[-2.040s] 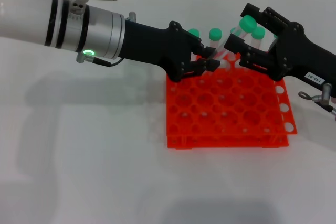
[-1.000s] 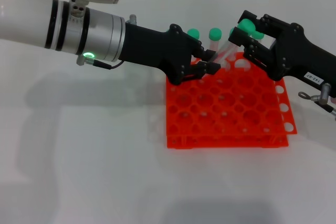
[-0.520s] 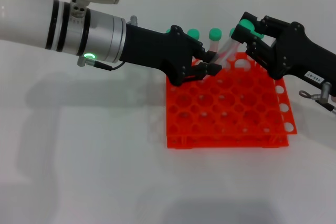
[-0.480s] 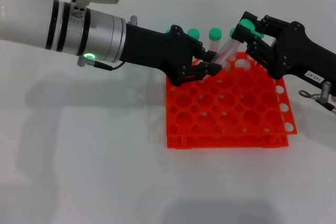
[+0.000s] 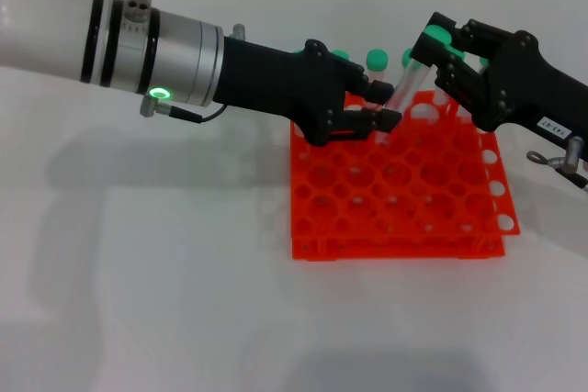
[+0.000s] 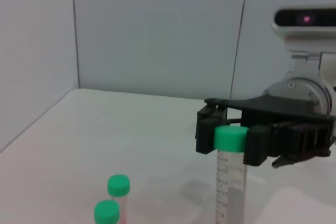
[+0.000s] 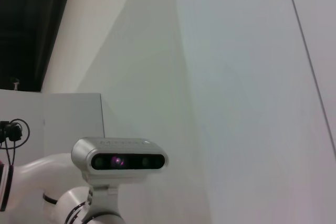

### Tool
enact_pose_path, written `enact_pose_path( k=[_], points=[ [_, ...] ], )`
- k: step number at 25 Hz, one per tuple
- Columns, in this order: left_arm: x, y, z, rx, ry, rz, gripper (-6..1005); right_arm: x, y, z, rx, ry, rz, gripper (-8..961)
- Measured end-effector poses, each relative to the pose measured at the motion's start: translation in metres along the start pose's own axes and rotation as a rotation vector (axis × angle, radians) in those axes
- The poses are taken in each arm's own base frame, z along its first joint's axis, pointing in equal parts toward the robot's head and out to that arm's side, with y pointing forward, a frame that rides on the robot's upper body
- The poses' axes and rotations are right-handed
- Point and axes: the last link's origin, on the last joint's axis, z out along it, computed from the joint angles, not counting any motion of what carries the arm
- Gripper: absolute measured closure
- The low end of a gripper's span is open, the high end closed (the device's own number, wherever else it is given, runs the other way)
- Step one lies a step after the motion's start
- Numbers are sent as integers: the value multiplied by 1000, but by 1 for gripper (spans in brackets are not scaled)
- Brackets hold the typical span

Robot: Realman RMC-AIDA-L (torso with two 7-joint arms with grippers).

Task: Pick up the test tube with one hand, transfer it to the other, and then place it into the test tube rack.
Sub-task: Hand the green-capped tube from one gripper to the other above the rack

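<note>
Currently:
left hand [image 5: 381, 106]: over the rack's far-left part, fingers either side of the tube's lower end; can't tell whether they press it or stand slightly apart
right hand [image 5: 439, 50]: above the rack's far-right corner, pinching the test tube by its cap; in the left wrist view the black fingers [image 6: 260, 145] flank the green cap
test tube [image 5: 401, 92]: held between both hands above the rack, tilted, cap up toward the right hand, bottom near the left hand
test tube rack [image 5: 395, 181]: orange-red, flat on the white counter [image 5: 165, 263], near rows of holes empty
other tubes [image 5: 376, 61]: green-capped, upright in the rack's far row, behind the hands
</note>
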Motion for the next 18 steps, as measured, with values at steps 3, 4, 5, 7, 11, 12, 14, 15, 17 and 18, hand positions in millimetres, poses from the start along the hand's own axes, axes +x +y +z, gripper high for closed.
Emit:
enact_pose_path(
  k=[3,4,5,7,11,12,14,15,17,18],
  points=[
    [2,1,-1,-9,4,-17,720,-1,-2,0,4,-1,-4,687],
    [4,2,-2,-11,5,-23,683,-2,-2,0,4,-1,-6,687],
    [5,2,-3,-11,6,-30,645,-2,-3,0,3,-1,-8,687],
    [7,2,-7,-6,4,-38,524,-3,-3,0,4,-1,-10,688],
    [8,4,-25,44,2,-65,318,-3,-4,0,5,-1,-11,688],
    [7,5,-33,72,3,-69,297,-4,-4,-1,4,-1,-12,688],
    [4,7,-46,122,-2,-82,256,-4,-4,0,1,0,-17,688],
    [2,8,-54,150,-4,-84,236,-5,-4,-1,-1,2,-19,688],
    [-3,12,-67,204,-6,-91,195,-5,-5,-1,-1,7,-21,688],
    [-6,14,-73,229,-3,-97,174,-5,-6,-1,-1,8,-23,687]
  ],
)
